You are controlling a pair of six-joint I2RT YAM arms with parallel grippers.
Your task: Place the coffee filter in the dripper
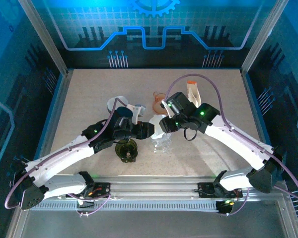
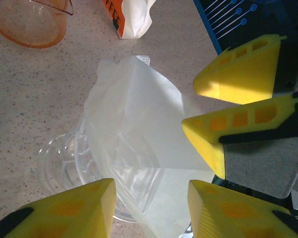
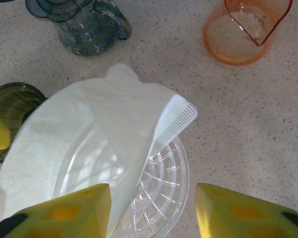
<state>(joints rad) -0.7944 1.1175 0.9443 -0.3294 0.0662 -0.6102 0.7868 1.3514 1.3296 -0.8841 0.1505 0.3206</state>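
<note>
Coffee filter [image 3: 89,134] leans half into the clear dripper [image 3: 164,183] in the middle of the table [image 1: 89,99], so I reckon we're at the seating step and next it needs nudging down flat inside. Right gripper [image 3: 153,187] is spread. The left gripper [image 2: 151,186] straddles the filter's lower edge, can't tell if it's pinching, and the filter's tip is cut off.

Speckled beige surface [image 1: 89,99], matte. Blue backdrop panels [image 1: 149,29] with circuit print on three sides. Aluminium frame posts [image 1: 44,37] at corners. Bright cyan glow atop back panel.
</note>
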